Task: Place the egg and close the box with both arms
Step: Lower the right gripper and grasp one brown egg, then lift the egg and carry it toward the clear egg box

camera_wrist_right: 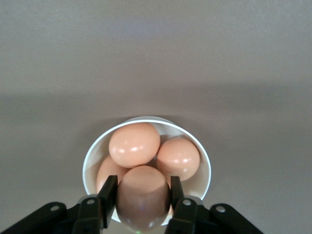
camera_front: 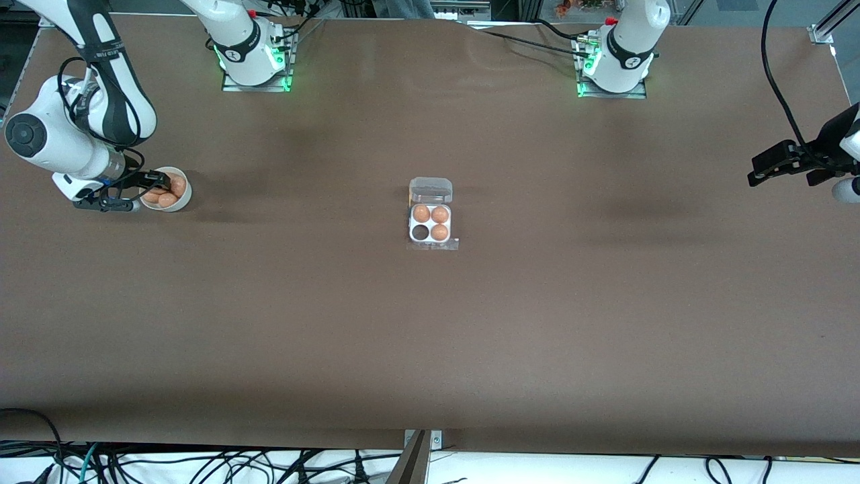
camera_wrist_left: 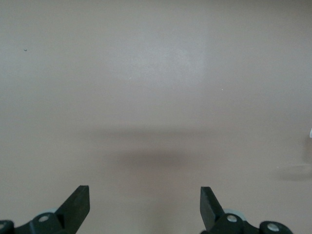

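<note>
Fingers [camera_wrist_right: 108, 192] of the right gripper [camera_wrist_right: 142, 195] are clamped on the egg [camera_wrist_right: 142, 197], one pad on each flank, right at the white bowl [camera_wrist_right: 92, 158] toward the right arm's end of the table [camera_front: 430, 349]. Whether the egg is lifted clear of the others can't be told; three more eggs are seen under and beside it in the bowl.

Handling-wise, it's judged light, smooth and a bit slippery, with a shell that would crack if squeezed hard. A hold across the widest part, which is pretty much what's shown, looks like the safest bet, since a rounded thing tends to squirt out if pinched near an end.

The box [camera_front: 431, 214] is sat mid-table, well apart from the bowl, with its clear lid [camera_front: 431, 190] flipped back toward the robots. Three cells are filled and one cell [camera_front: 420, 232], on the side nearer the front camera and toward the right arm's end, is left bare.

The left gripper [camera_wrist_left: 145, 204] is held wide apart over bare table at the left arm's end, gripping nothing; that arm is waiting.
</note>
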